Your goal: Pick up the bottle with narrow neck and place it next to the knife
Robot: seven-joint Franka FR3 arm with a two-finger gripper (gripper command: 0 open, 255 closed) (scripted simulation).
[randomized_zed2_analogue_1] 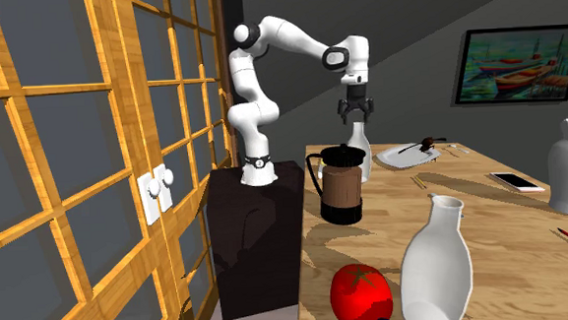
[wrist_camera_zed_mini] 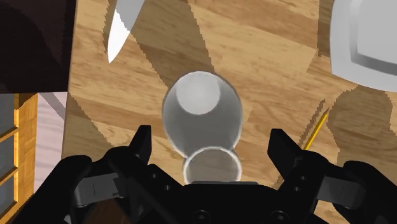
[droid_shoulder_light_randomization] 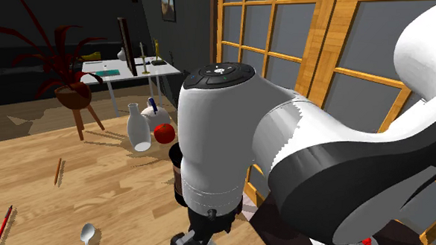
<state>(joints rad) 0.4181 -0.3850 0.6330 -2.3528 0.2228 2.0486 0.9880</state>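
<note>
We're hovering the claw (wrist_camera_zed_mini: 211, 140) wide open around the bottle (wrist_camera_zed_mini: 202, 108) without touching, it's standing on the counter (wrist_camera_zed_mini: 267, 51) near the knife (wrist_camera_zed_mini: 121, 28), lift likely pending.

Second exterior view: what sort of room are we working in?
Probably a living or dining room at home: framed painting, wood-lattice screen, wooden table with a coffee press.

Timber lattice window (randomized_zed2_analogue_1: 74, 143) with grey panes along one side. Dark grey wall (randomized_zed2_analogue_1: 405, 40) bearing a framed boat painting (randomized_zed2_analogue_1: 522, 65). White table (droid_shoulder_light_randomization: 159, 70) in the dim background beyond the wood-grain work surface (randomized_zed2_analogue_1: 492, 234).
</note>
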